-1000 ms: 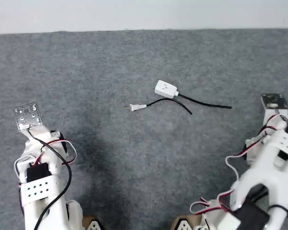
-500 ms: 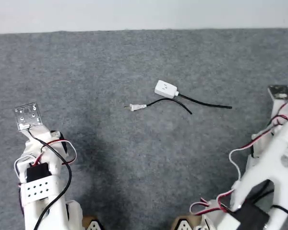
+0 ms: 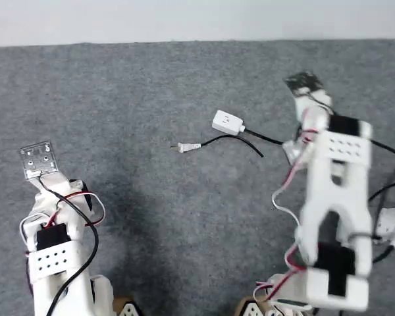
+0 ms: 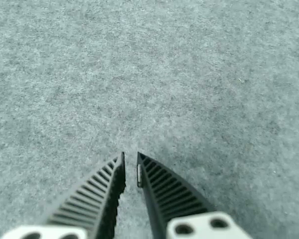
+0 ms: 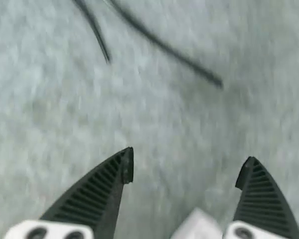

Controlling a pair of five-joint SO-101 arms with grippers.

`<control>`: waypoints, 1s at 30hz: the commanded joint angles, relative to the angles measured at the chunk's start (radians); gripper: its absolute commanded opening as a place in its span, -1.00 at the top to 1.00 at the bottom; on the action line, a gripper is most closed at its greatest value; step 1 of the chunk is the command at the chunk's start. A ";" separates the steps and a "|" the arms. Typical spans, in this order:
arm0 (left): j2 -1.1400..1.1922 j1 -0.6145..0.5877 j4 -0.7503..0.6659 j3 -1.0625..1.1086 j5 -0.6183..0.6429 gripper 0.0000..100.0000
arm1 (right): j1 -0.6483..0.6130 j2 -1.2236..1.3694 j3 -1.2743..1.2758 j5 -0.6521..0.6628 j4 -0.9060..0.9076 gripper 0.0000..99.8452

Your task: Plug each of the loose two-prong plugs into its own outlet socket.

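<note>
A white outlet socket [image 3: 227,122] lies on the grey carpet near the middle, its black cable [image 3: 262,137] trailing to the right. Just left of it lies a small white two-prong plug [image 3: 187,147] with a short black cable [image 3: 237,139]. My right arm [image 3: 332,158] stands over the far end of the socket's cable. My right gripper [image 5: 189,157] is open above bare carpet, with two black cable ends [image 5: 159,42] a little ahead of its fingers. My left gripper [image 4: 131,157] is shut and empty over bare carpet; the left arm [image 3: 49,243] is at the lower left.
Grey carpet [image 3: 151,217] covers the whole table up to a pale wall [image 3: 184,20] at the back. Open carpet lies between the two arms and in front of the plug.
My right arm has swung from the right edge in toward the middle and now covers the end of the socket's cable. The left arm, plug and socket have not moved.
</note>
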 commanded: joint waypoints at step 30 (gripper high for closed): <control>-0.009 0.003 -0.043 -0.027 0.003 0.92 | -0.341 1.221 -1.381 0.381 0.134 0.36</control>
